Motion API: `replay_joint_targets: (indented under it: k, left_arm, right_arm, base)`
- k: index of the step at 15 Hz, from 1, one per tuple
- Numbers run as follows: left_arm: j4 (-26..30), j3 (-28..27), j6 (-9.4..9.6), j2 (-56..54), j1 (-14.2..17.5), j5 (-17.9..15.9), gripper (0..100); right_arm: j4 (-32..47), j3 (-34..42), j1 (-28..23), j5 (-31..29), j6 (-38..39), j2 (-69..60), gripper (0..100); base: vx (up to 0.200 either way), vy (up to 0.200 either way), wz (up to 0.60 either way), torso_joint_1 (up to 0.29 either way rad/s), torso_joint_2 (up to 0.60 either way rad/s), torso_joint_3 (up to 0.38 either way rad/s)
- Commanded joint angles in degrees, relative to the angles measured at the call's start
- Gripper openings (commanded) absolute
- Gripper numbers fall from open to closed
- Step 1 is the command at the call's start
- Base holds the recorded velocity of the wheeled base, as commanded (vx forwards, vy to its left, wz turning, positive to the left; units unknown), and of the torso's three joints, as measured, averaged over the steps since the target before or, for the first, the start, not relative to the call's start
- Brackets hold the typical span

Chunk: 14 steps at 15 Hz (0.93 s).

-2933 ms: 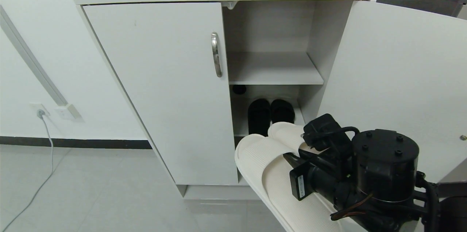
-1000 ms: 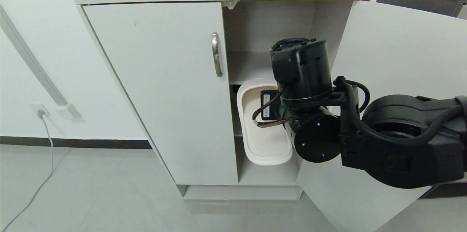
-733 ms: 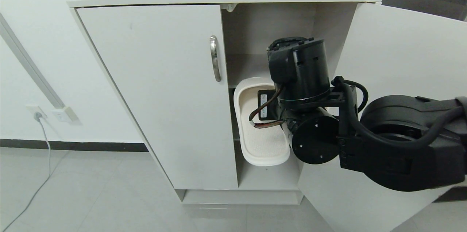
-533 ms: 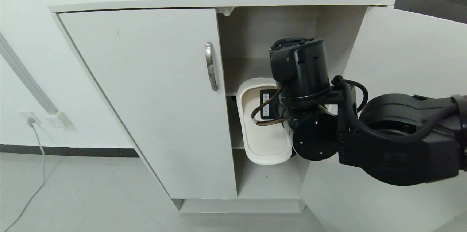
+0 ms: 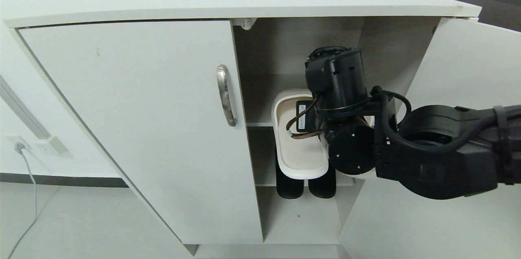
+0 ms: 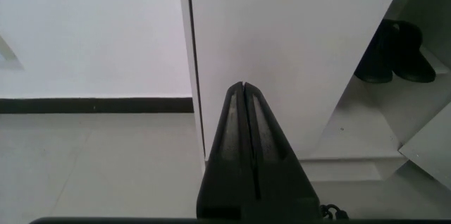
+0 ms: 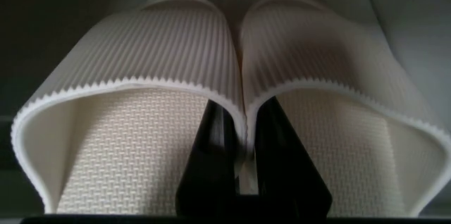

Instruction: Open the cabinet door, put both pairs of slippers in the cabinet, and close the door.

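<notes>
While the right claw (image 7: 239,146), clamped on both white slippers (image 5: 299,157) by inner edges, holds them tilted at the upper shelf (image 5: 260,122) front edge in the cabinet (image 5: 244,2), thin grip could let one slip & hit black slippers (image 5: 321,187) below.

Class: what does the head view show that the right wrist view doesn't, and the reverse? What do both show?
Head view: the closed left door of the white cabinet, its metal handle, the open right door, a pair of black slippers on a lower shelf.
Right wrist view: the right gripper, fingers clamping the white ribbed foam slippers by their adjoining edges.
Both: those white slippers.
</notes>
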Motion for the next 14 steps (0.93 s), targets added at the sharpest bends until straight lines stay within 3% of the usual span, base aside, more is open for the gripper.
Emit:
replay_joint_targets:
  k: [1, 4, 14]
  left_arm:
    - [0.0, 0.0, -0.01, 0.0, 0.0, 0.0, 0]
    - [0.0, 0.0, -0.01, 0.0, 0.0, 0.0, 0]
    - [0.0, 0.0, -0.01, 0.0, 0.0, 0.0, 0]
  right_arm:
    - [-0.4, 0.1, -0.1, 0.0, 0.0, 0.6, 0]
    - [-2.5, -0.8, -1.6, 1.1, -0.6, 3.1, 0]
    - [-2.2, -14.6, -7.0, 5.5, -7.0, 9.6, 0]
  base:
    - [0.0, 0.0, 0.0, 0.0, 0.0, 0.0]
    - [0.0, 0.0, 0.0, 0.0, 0.0, 0.0]
    - [0.0, 0.0, 0.0, 0.0, 0.0, 0.0]
